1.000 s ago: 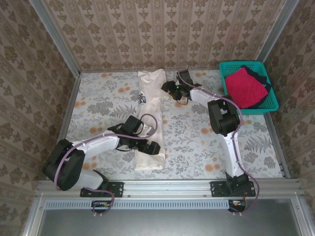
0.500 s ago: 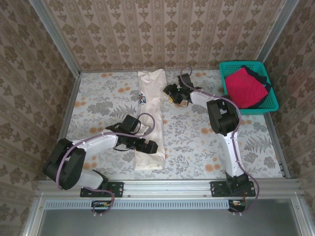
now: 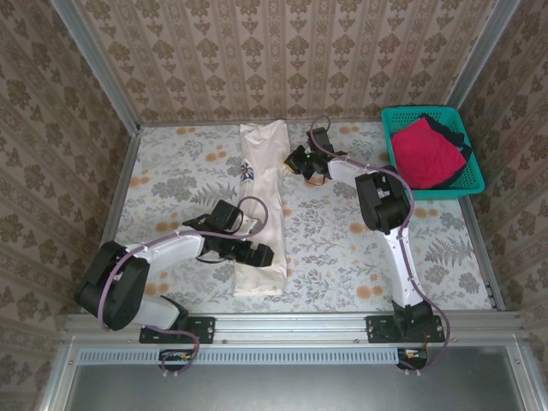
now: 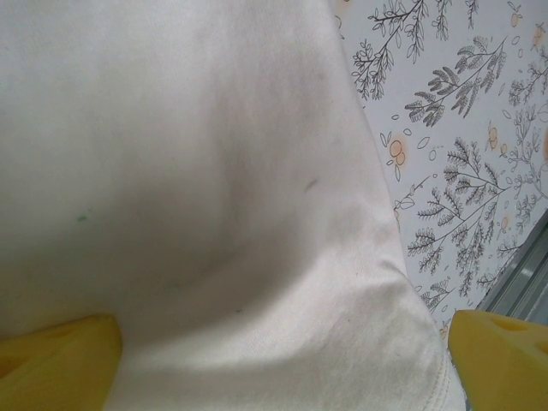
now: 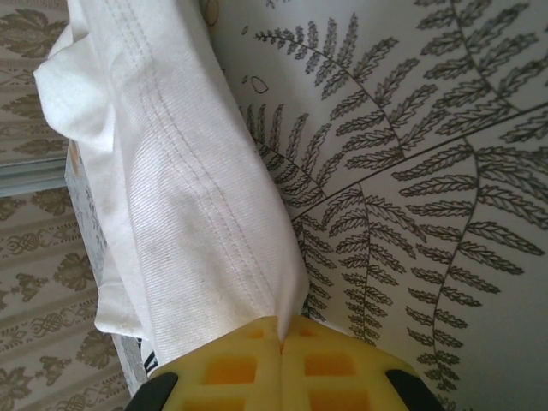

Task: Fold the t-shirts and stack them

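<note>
Item: cream-white t-shirt (image 3: 261,184), folded to a long narrow strip, lying flat on the floral table (image 3: 342,240) and running from 12 o'clock to 6 o'clock just left of the table's middle, blue print partly showing on its upper half; left gripper (image 3: 259,255) over the strip's 6 o'clock end, its yellow fingers (image 4: 56,360) spread wide with plain cloth spanning the gap between them; whether they press on the cloth cannot be told; right gripper (image 3: 295,160) at the strip's 3 o'clock edge, toward the far end, its yellow pads (image 5: 231,368) pressed together with a stitched fold of the cream-white cloth pinched in the seam between them, the cloth fanning out toward 11 o'clock in the right wrist view; teal mesh basket (image 3: 473,171) at the table's 2 o'clock corner, well apart from the strip; in it, crimson-red t-shirt (image 3: 424,150) crumpled on top, dark t-shirt (image 3: 452,130) showing at its 1 o'clock side.
</note>
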Motion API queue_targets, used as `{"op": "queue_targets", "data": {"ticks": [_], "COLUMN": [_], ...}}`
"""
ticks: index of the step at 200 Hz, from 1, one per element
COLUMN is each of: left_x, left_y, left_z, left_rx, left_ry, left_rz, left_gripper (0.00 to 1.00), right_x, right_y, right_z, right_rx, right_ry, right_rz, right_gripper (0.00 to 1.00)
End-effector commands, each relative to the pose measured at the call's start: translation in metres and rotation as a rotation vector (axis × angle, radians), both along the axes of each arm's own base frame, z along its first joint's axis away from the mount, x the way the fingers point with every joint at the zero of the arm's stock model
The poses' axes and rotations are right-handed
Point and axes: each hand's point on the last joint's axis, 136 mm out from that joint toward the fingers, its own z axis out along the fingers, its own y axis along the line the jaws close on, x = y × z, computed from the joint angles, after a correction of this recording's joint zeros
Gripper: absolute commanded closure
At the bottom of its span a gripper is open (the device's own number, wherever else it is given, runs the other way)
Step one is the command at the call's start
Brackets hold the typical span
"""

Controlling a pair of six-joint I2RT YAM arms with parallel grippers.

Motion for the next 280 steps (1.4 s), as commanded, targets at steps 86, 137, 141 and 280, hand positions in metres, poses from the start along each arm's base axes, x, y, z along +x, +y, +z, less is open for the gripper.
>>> {"op": "queue_targets", "data": {"ticks": [86,137,141,280], "left_x": [-0.002,0.000,-0.001,0.000], "left_y": [0.008,0.008,0.008,0.005], "left_z": [-0.011,-0.011,-0.011,-0.013], "left_rx": [0.025,0.021,0.021,0.012], "left_ry": [0.021,0.016,0.017,0.022], "left_rz": [0.026,0.030,0.029,0.024], "left_gripper": [0.00,0.00,0.00,0.00], "right_x": [0.004,0.007,0.007,0.016], "right_y": [0.040,0.051,0.051,0.085], "right_z": [0.076,0.097,0.099,0.096], "right_rx": [-0.024,0.016,0.017,0.082], "right_ry": [-0.236,-0.279,-0.284,-0.301], "right_rz": [0.154,0.170,0.171,0.247], "right_gripper": [1.00,1.00,1.00,1.00]}}
